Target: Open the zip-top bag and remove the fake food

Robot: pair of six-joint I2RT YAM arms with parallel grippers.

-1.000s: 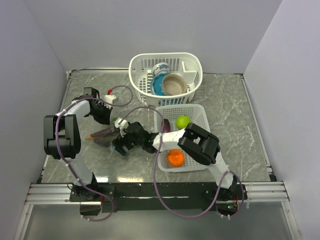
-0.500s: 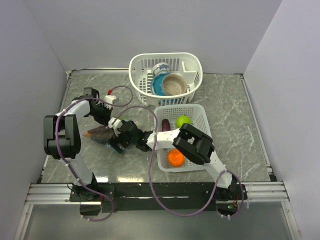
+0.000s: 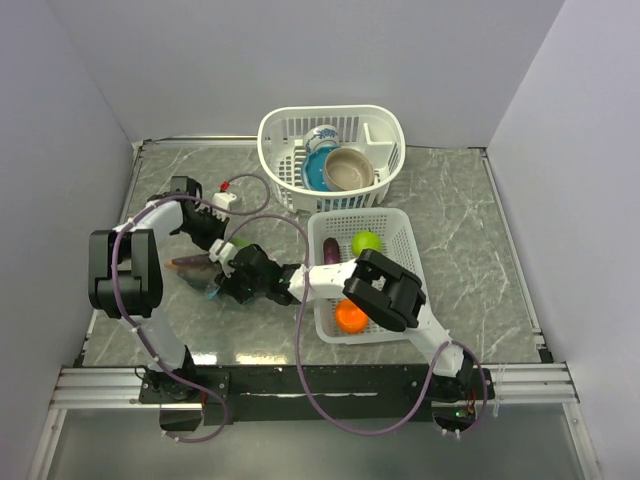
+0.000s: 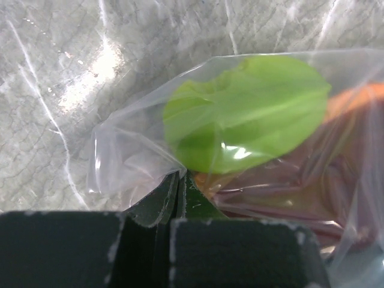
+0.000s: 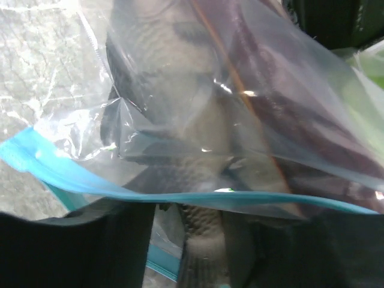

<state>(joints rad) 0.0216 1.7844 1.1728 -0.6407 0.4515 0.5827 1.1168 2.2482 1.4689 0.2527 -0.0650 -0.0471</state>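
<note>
Clerk: Item one, zip-top bag [image 3: 200, 270]. Location?

Checker: On the marble table [image 3: 470, 230], left of the white mesh tray [image 3: 404, 232] and apart from its rim. Clear crinkled plastic, with a teal zip strip [image 5: 72, 177] on the near edge.

Clerk: Contents of the bag?

Checker: Three pieces, all inside the plastic. One flat green leaf-shaped piece [image 4: 252, 111]. One long reddish-orange piece [image 4: 360, 96] just beside it. One grey, scaled, fish-shaped piece.

Clerk: Left gripper [image 4: 180, 180]?

Checker: Closed tight. A fold of the bag's plastic is pinched between its fingers, right by the green piece.

Clerk: Right gripper [image 5: 189, 240]?

Checker: It reaches out leftward from over the tray to the bag's near edge. Jaws are part-way apart, and the zip strip lies across the gap between them. I cannot tell whether the pads touch the plastic.

Clerk: Fake food outside the bag?

Checker: Three pieces, all in the tray. Green round fruit [image 3: 366, 242] at the tray's far side. Dark purple aubergine [image 3: 331, 250] just left of it. Orange ball [image 3: 350, 316] at the tray's near side, partly hidden by the right arm.

Clerk: Other stock?

Checker: One white basket [image 3: 385, 125] just behind the tray, holding a blue bowl [image 3: 316, 168] and a tan bowl [image 3: 349, 168] side by side.
</note>
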